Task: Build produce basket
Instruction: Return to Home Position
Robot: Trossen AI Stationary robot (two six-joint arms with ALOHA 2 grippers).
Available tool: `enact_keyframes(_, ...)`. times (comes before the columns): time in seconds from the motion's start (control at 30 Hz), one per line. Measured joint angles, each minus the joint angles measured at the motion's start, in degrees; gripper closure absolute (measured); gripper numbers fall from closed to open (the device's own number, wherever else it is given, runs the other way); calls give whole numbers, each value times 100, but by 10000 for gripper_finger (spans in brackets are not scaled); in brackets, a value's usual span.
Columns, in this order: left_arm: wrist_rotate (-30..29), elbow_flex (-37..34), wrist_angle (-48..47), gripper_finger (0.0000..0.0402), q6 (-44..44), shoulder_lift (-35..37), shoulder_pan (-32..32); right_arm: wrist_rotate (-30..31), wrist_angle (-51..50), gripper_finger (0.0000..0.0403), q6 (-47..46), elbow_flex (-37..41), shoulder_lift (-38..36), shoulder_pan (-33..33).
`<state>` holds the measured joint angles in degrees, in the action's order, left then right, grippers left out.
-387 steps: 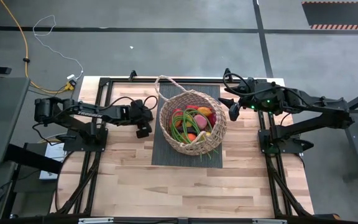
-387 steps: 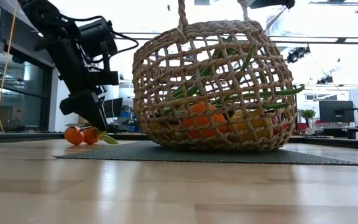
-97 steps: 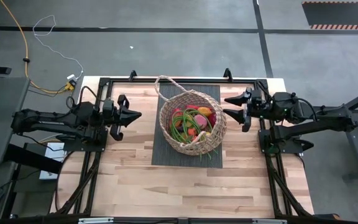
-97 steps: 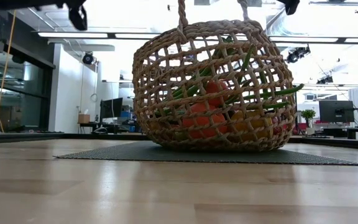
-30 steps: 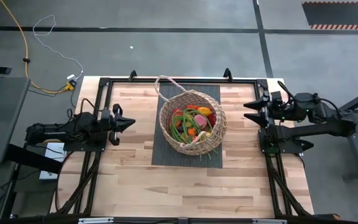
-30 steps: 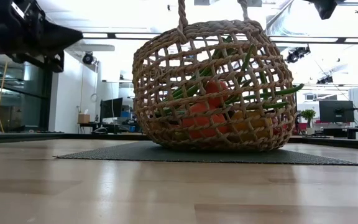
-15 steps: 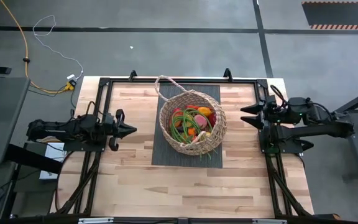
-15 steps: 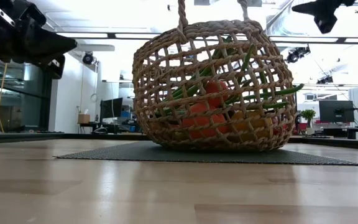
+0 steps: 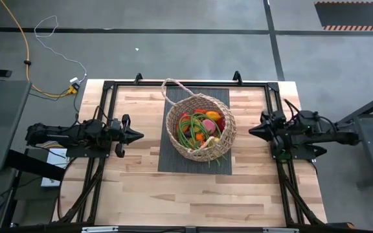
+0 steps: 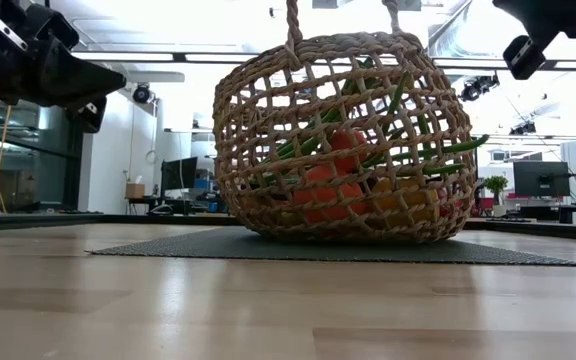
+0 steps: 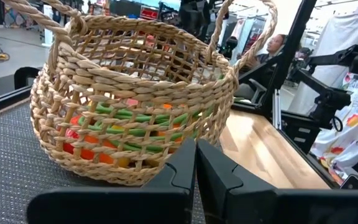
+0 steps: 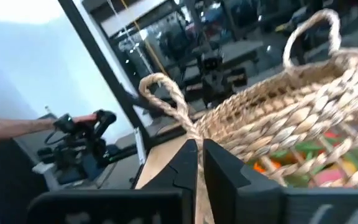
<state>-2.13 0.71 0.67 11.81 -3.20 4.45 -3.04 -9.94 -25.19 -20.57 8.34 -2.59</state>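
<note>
left gripper (image 9: 133,135): fingers pressed together, nothing held. tips point at the basket (image 9: 228,139) from its left, well apart from it and raised above the table (image 9: 173,194).
right gripper (image 9: 252,131): fingers likewise closed and empty. tips point at the basket from its right, apart from it.
basket: upright on a dark mat (image 9: 171,160), between the two grippers.
produce (image 9: 203,123): all inside the basket. green bean stalks (image 9: 188,134) lie across orange, red, yellow and pink pieces. one bean end (image 10: 468,147) sticks out through the basket's wall.
</note>
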Motion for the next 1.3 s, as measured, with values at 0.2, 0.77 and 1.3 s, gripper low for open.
enact_keyframes(0.2, 0, 1, -3, 398, 0, -60, 0, 196, 601, 399, 295, 266, -208, -53)
enact_keyframes(0.77, 0, 0, 4, 398, 0, 93, 2, 714, 2171, 403, 435, 1619, -389, -497)
enact_keyframes(1.3, 0, 0, 9, 398, 0, 264, 2, 883, 1910, 403, 769, 1999, -792, -474)
